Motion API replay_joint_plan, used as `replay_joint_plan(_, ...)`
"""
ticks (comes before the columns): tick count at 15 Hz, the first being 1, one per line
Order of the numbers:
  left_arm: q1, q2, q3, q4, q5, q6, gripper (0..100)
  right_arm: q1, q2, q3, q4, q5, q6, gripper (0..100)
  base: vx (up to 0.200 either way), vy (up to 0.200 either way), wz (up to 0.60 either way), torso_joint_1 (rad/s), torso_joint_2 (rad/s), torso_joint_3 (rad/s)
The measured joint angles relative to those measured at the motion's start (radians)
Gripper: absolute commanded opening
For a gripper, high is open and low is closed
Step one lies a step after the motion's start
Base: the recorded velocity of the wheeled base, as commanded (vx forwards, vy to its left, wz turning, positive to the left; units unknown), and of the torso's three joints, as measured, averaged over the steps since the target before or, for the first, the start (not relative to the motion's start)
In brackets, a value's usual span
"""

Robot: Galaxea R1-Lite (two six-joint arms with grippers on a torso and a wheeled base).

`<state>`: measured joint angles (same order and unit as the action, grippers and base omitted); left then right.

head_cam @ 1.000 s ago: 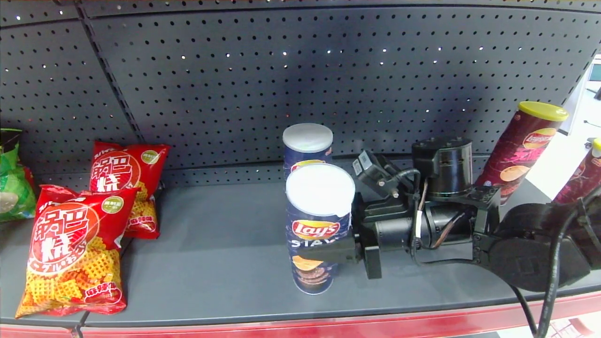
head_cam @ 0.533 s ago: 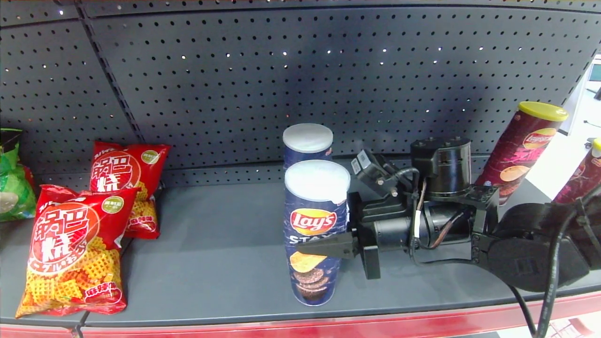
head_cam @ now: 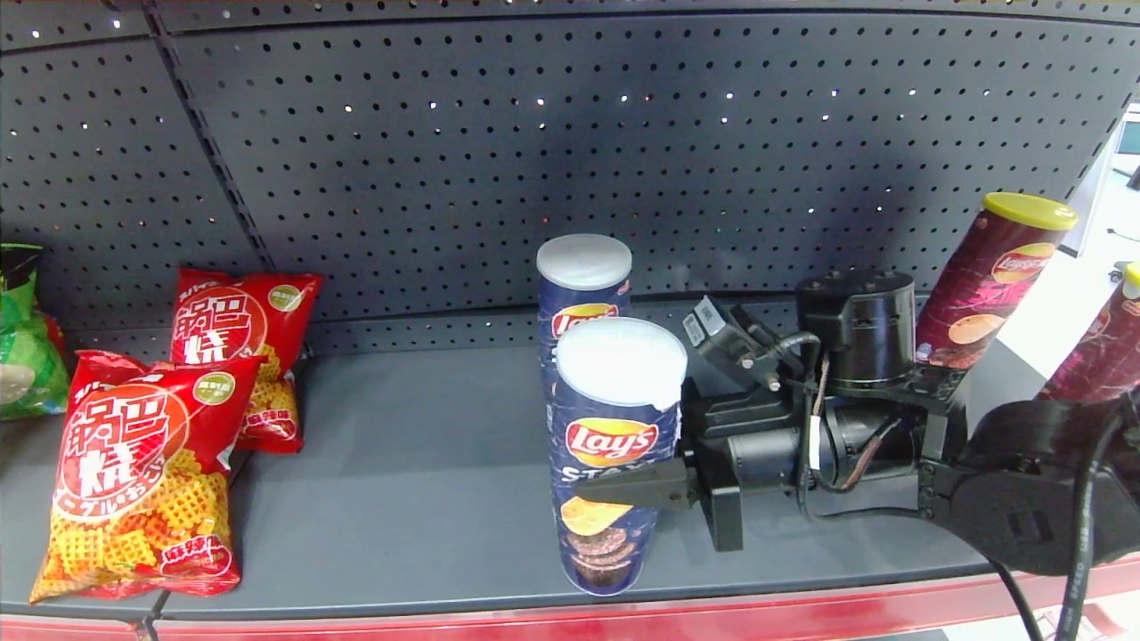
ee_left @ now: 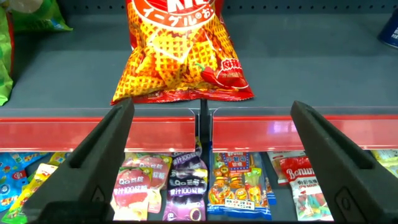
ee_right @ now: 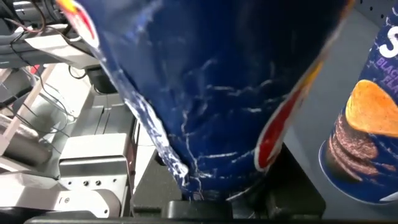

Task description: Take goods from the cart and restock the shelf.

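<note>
A blue chip can [head_cam: 614,445] with a white lid stands upright near the shelf's [head_cam: 401,472] front edge, and my right gripper [head_cam: 637,476] is shut on its middle from the right. Up close in the right wrist view, the held can [ee_right: 211,93] has a second blue can [ee_right: 367,143] beside it. That second can [head_cam: 583,276] stands directly behind it by the pegboard back wall. My left gripper [ee_left: 211,106] hangs open and empty in front of the shelf's red front rail [ee_left: 267,127], below a red snack bag [ee_left: 180,50].
Two red snack bags [head_cam: 134,481] [head_cam: 240,347] and a green bag [head_cam: 22,347] lie at the shelf's left. Two maroon cans [head_cam: 989,276] [head_cam: 1100,343] lean at the right end. Bare shelf lies between the bags and blue cans. Candy packets [ee_left: 236,186] fill the lower shelf.
My right gripper has carried the blue can a little to the right and toward the shelf's front edge, away from the rear can. The other goods have not moved.
</note>
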<state>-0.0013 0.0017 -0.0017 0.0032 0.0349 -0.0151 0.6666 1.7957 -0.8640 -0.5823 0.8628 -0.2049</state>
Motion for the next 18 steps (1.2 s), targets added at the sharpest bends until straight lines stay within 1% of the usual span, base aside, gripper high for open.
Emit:
replay_joint_plan(9,0.000,0.000,0.000,0.000,0.000,0.000,100,0.003,0.015,-0.049,0.005,-0.026,0.001,0,0.000,0.000,0.00,0.000,0.00,0.000)
replay_joint_plan(17,0.000,0.000,0.000,0.000,0.000,0.000,100,0.010,0.027,-0.039,0.000,-0.025,-0.002,0,0.000,0.000,0.00,0.000,0.00,0.000)
replay_joint_plan(18,0.000,0.000,0.000,0.000,0.000,0.000,100,0.011,0.028,-0.036,0.000,-0.024,-0.001,100,0.000,0.000,0.00,0.000,0.00,0.000)
